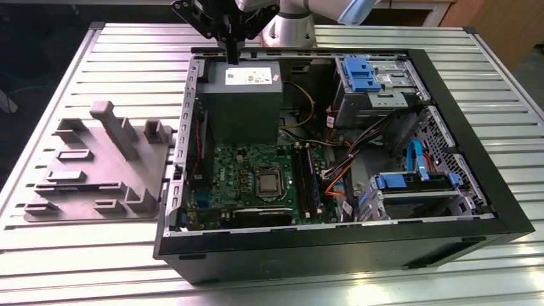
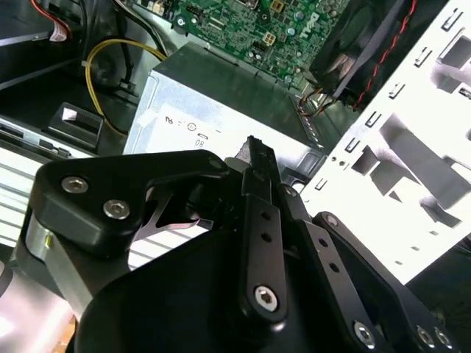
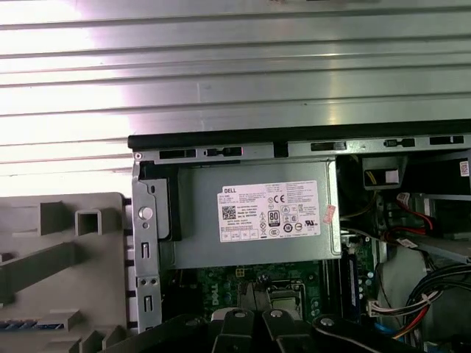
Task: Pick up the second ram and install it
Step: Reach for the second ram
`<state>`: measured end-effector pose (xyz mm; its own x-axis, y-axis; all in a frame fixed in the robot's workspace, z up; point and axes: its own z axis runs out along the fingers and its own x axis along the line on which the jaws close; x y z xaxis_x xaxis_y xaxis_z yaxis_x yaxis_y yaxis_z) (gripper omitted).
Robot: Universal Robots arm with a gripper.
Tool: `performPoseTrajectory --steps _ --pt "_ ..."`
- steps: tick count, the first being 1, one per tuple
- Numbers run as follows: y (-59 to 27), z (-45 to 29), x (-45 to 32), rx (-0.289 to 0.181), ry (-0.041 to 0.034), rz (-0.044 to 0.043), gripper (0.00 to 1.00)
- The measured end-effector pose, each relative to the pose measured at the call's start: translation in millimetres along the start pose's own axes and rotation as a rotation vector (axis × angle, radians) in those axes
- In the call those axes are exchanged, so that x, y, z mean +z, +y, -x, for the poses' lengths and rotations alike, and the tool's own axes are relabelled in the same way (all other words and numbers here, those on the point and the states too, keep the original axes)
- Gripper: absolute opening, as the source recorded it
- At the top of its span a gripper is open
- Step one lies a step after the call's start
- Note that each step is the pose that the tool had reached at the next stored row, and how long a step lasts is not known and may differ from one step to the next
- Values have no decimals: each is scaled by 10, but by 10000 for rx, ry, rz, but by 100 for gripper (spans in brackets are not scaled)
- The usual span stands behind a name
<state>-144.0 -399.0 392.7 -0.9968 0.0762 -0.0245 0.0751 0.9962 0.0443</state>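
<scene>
Above the far wall of the open computer case [image 1: 340, 250], my tool [image 1: 231, 55] hangs over the grey power supply [image 1: 242, 105]. Its fingers are pressed together with nothing between them. The second ram [image 1: 311, 185] appears to stand on edge in the slots of the green board [image 1: 242, 175], just beside the processor socket and well apart from my tool. I cannot tell it from its neighbour. The grey holder tray [image 1: 93, 169] lies on the ribbed surface [image 1: 85, 255] at the exterior view's left.
</scene>
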Motion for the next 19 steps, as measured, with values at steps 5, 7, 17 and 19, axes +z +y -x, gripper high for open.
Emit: performPoseTrajectory --steps 5,7,17,19 --pt "-3 -32 2 0 1 -1 10" --pt "-4 -47 3 0 0 0 10" --pt "-11 -141 6 0 0 0 10" --pt "-12 -158 7 1 -1 1 10"
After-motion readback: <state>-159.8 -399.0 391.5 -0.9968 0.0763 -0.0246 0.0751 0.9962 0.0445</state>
